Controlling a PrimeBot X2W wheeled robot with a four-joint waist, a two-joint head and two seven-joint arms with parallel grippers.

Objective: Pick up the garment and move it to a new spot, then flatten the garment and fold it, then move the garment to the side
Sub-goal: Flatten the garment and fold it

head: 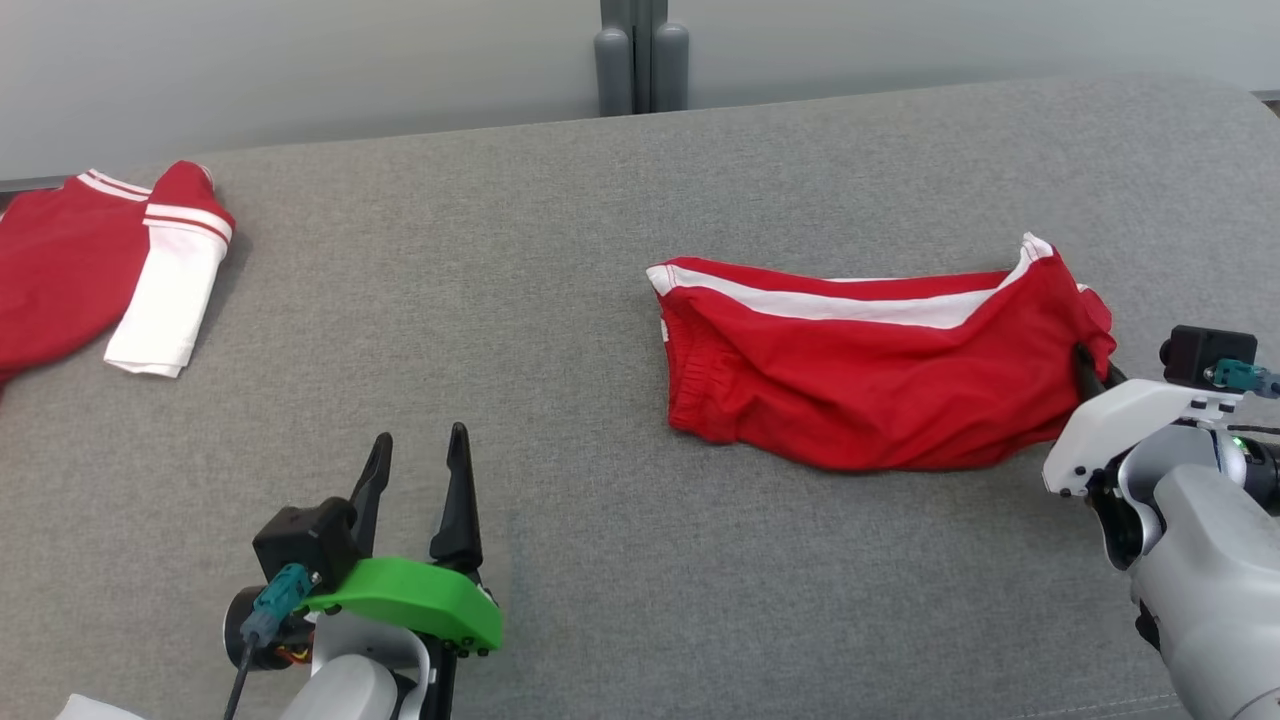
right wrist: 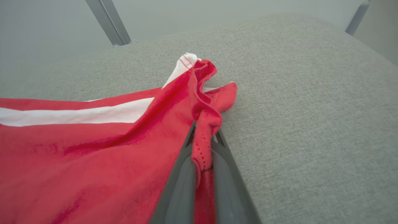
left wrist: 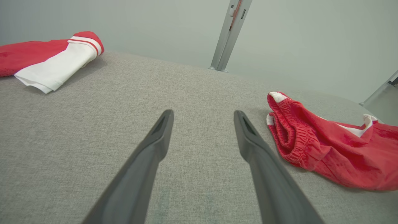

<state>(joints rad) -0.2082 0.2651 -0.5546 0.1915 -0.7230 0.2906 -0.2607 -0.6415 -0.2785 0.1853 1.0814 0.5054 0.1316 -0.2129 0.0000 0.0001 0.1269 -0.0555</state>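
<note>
T-shirt (head: 60,260) seems not yet folded, lying far left of the open left jaws; right jaws clamp half-folded red shorts (head: 860,390).

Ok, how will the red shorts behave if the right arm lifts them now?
Likely floppy: the red shorts lie in soft wrinkles, so they should hang limp from the pinched corner. Probably light, being thin cloth. The right gripper is shut on only a bunched edge, so a quick jerk might slip it free.
</note>
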